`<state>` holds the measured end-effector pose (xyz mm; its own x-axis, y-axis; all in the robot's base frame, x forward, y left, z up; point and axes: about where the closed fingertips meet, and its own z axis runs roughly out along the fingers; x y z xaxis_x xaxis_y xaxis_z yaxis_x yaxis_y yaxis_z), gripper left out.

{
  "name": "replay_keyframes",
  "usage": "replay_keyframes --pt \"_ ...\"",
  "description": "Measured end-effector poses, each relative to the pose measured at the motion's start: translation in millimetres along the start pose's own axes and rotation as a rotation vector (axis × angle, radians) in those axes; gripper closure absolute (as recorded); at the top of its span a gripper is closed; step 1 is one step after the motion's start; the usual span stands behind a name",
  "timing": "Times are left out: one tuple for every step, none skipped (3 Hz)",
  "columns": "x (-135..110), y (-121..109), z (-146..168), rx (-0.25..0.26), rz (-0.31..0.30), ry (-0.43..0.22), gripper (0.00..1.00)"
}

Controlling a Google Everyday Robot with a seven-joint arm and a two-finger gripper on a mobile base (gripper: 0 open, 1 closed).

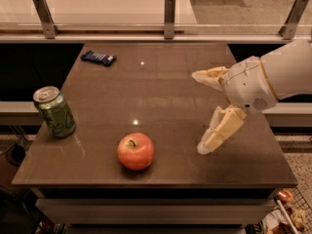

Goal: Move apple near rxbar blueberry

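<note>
Reaching in from right side: white arm [287, 72], gripper [205, 112] over right half of table [165, 91], fingers spread wide, empty, tips pointing left.
Apple [136, 151]: front-centre, stem up, well left of gripper.
Rxbar blueberry [98, 58]: flat, far-left corner, well apart from apple.
Green soda can [54, 112]: upright, left edge.

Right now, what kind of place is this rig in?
Probably an office break area or kitchenette: a brown counter backed by a railing, with snacks laid out: green soda can, apple, blue wrapped bar. The robot's hand hovers open over the counter's right side.
</note>
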<state>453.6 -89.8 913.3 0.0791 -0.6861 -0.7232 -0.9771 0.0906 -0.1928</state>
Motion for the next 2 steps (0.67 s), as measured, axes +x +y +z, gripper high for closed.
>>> replay_keyframes --pt "-17 10 33 -0.059 -0.025 -0.086 0.0" --pt "-23 24 59 -0.12 -0.031 -0.123 0.0"
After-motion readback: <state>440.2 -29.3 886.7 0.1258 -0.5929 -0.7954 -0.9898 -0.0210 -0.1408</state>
